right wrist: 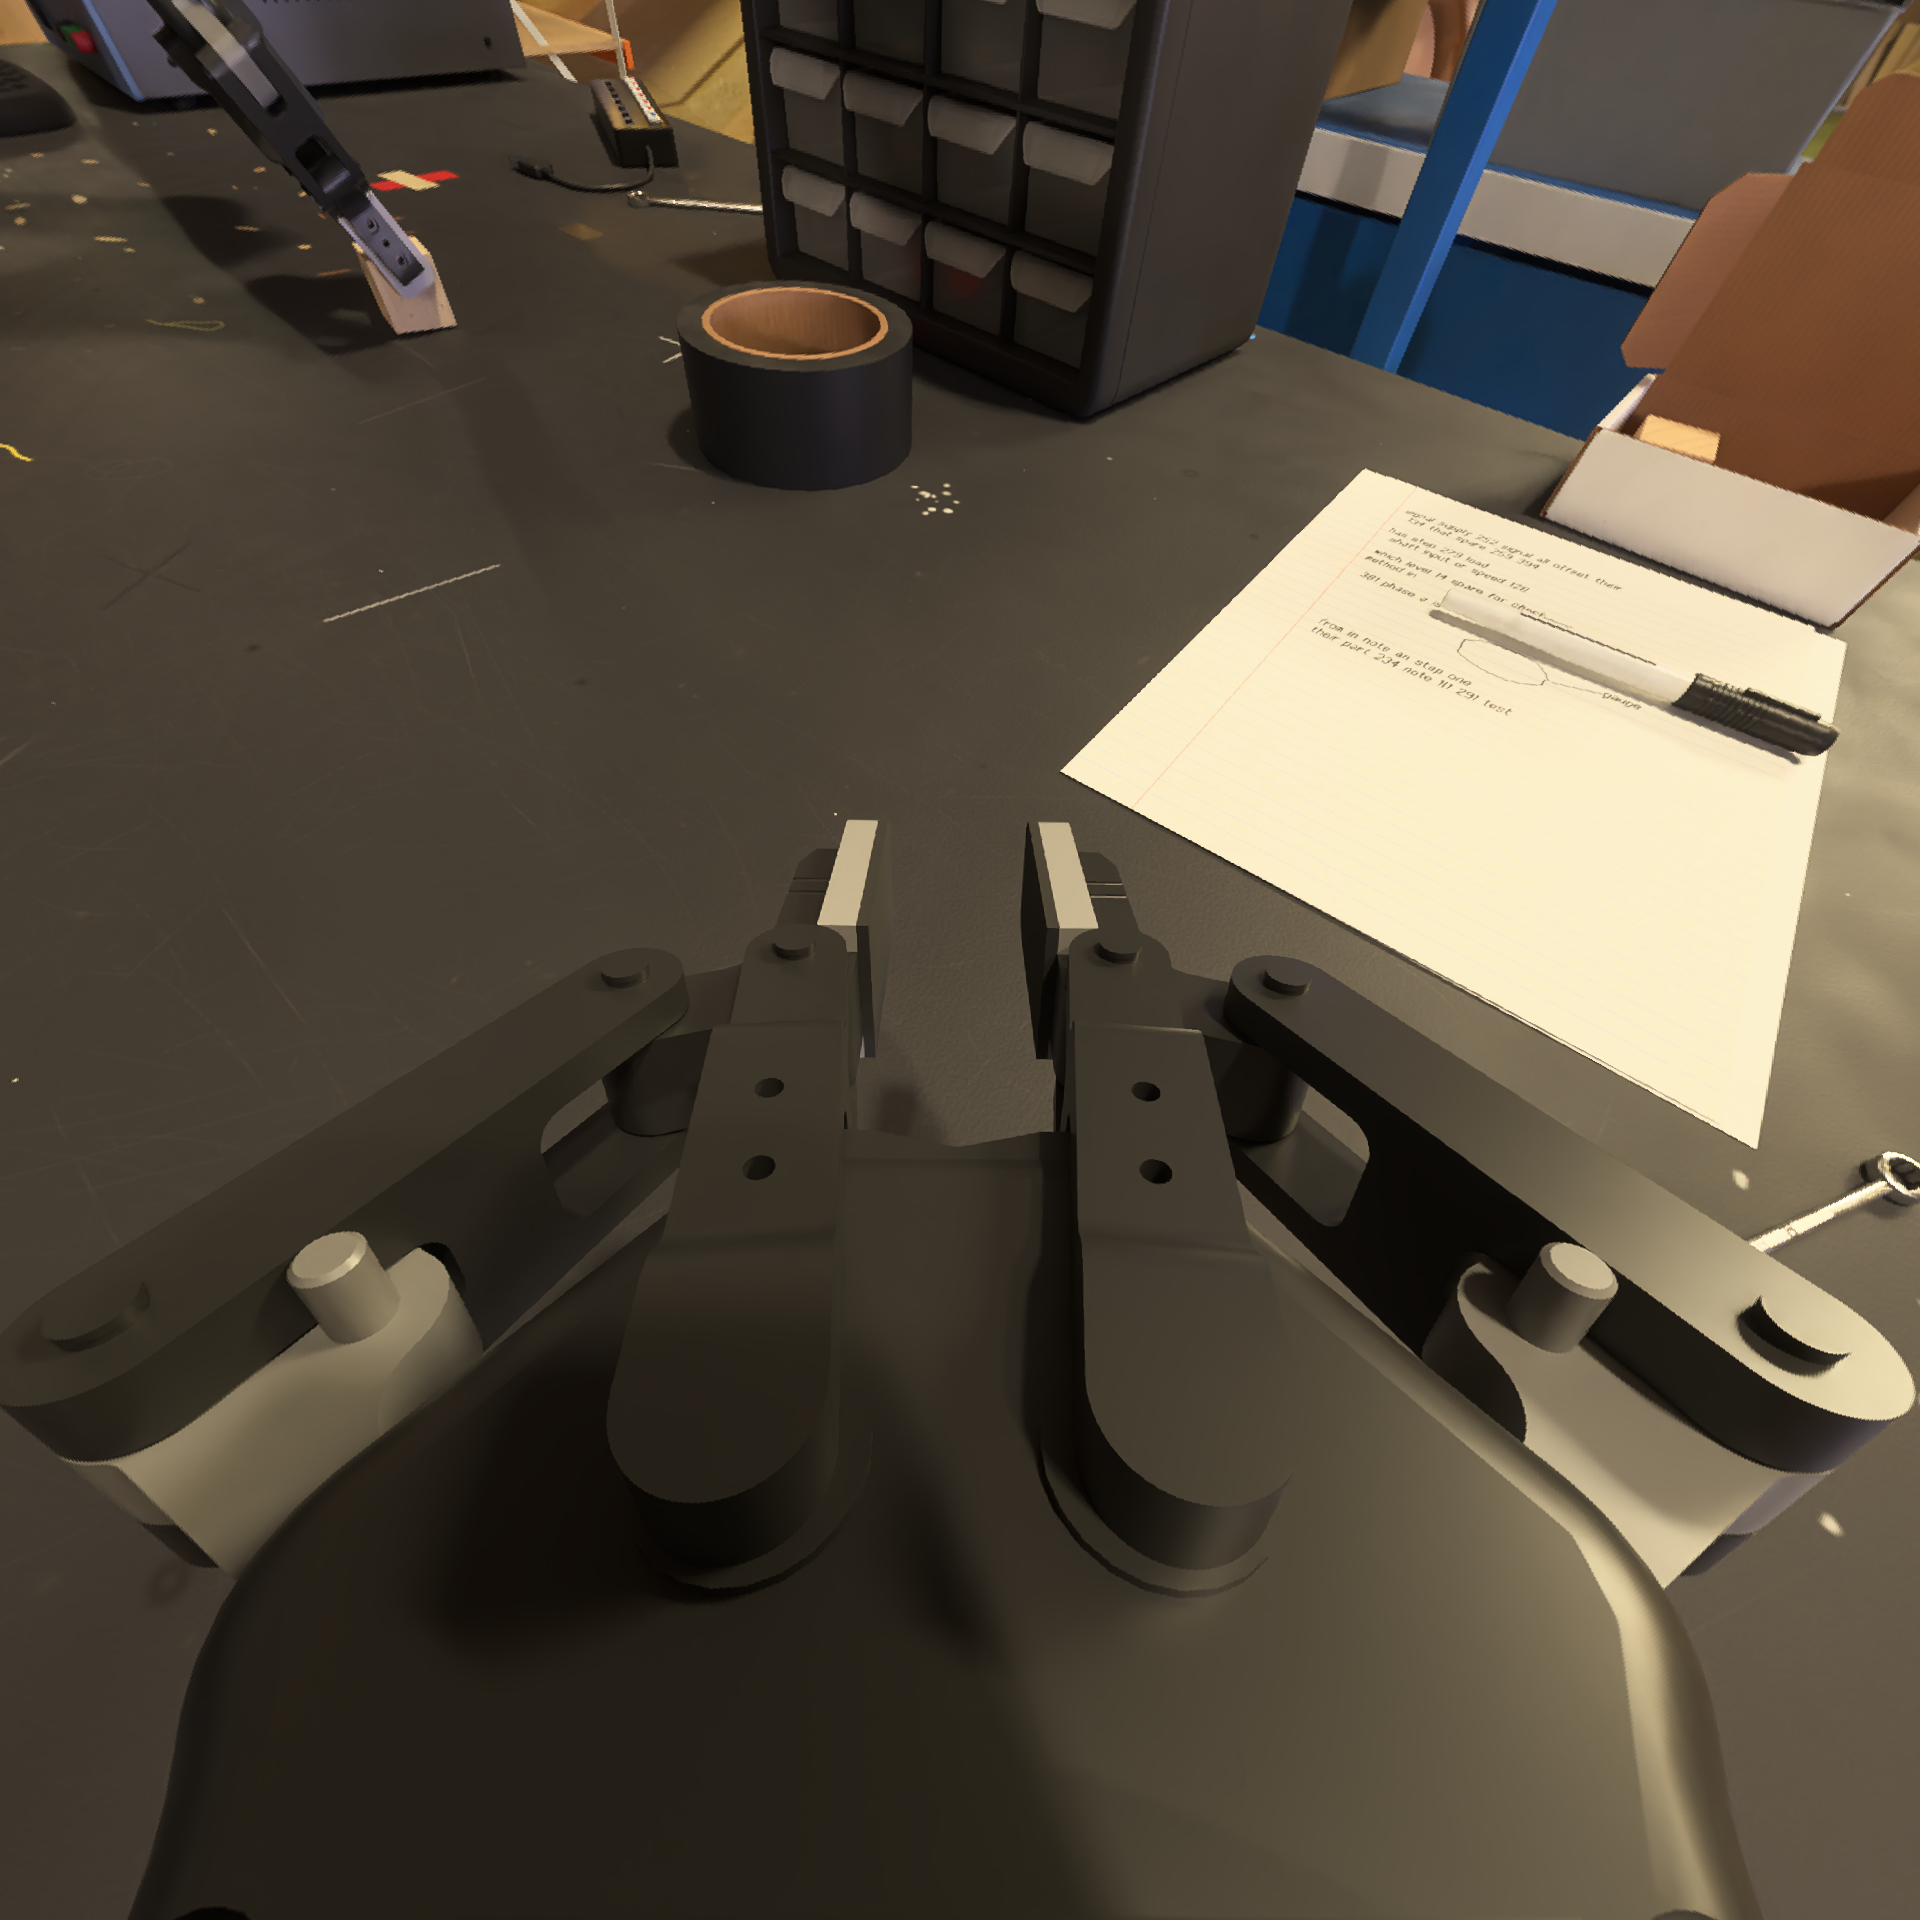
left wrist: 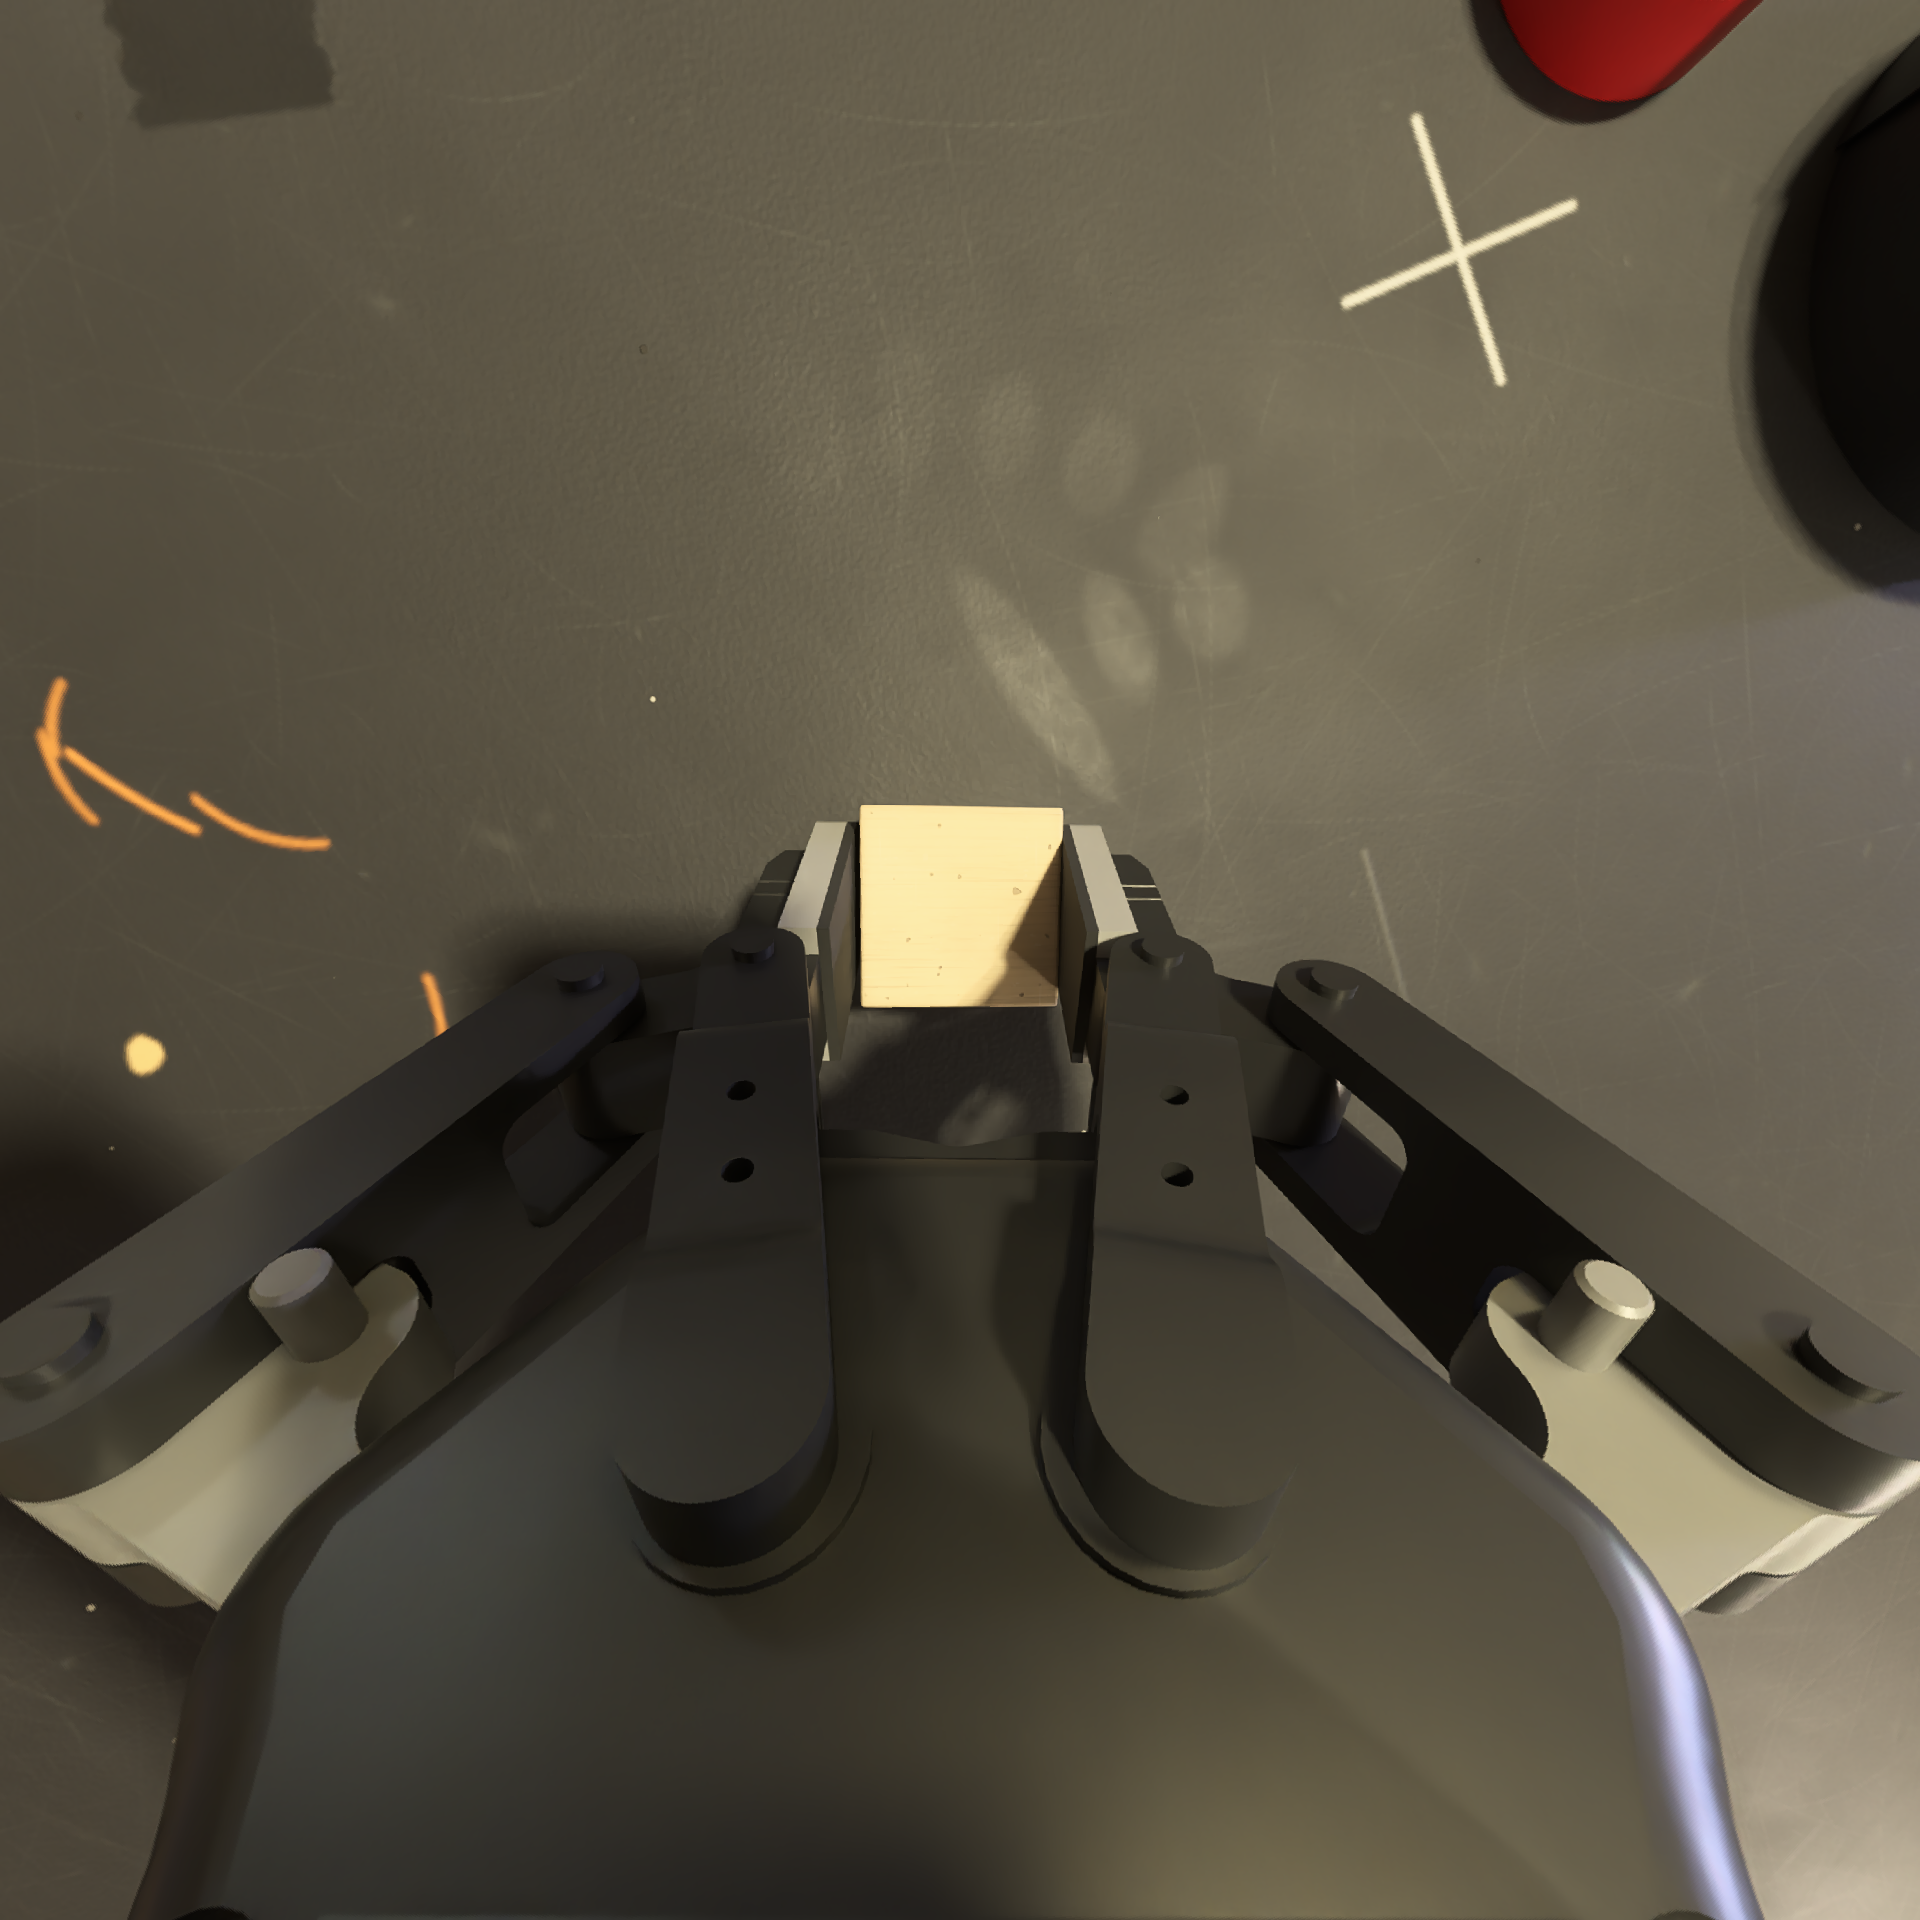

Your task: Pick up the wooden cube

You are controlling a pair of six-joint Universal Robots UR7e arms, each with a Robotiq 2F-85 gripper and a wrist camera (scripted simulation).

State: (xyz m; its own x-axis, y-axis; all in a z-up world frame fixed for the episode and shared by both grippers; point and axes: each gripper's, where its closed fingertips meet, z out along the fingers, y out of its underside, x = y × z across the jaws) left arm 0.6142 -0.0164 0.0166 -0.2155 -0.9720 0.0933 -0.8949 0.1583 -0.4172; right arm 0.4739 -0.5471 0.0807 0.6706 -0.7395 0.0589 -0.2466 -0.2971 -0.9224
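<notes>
The wooden cube (left wrist: 958, 906) sits squarely between my left gripper (left wrist: 958, 914) jaws, both pads flat on its side faces and clamped; from the right wrist view it appears at, or barely off, the dark desk (left wrist: 520, 468). A straight, slow, vertical lift should keep it from slipping. My right gripper (right wrist: 954, 883) hangs empty, jaws parted, beside a sheet of lined paper (right wrist: 1455, 831), well clear of the black tape roll (right wrist: 797, 400).

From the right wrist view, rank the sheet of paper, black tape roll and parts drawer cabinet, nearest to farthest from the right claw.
1. Sheet of paper: just right of the right claw, marker lying on it.
2. Black tape roll: ahead, slightly left.
3. Parts drawer cabinet: behind the roll, at the table's back.
</notes>
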